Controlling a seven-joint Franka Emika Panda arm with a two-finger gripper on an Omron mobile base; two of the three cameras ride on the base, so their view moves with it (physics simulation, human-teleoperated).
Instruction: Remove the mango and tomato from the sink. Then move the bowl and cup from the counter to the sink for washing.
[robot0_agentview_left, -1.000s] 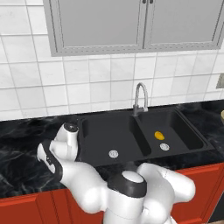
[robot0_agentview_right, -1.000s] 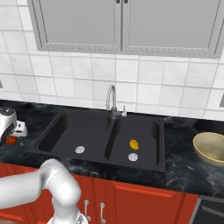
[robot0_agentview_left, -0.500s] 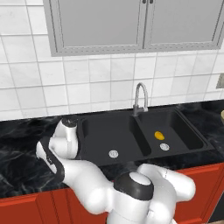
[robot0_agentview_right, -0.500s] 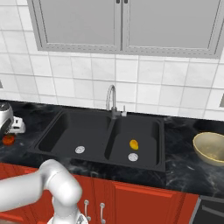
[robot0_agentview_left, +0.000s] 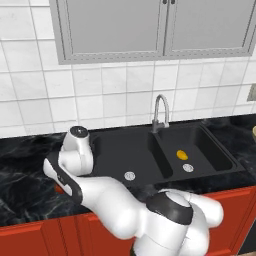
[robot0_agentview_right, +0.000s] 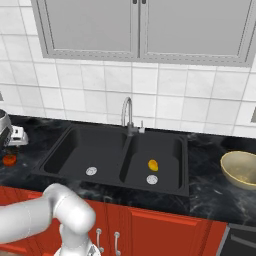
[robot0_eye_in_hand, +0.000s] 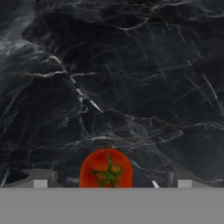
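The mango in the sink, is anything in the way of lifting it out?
Nothing visible is. The mango lies alone in the sink's right basin beside the drain, open from above. The faucet stands behind at the divider.

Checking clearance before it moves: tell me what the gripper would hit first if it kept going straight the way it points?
Likely the tomato, lying between the open gripper fingers on the black marble counter. Depth is unclear; past it comes the counter itself.
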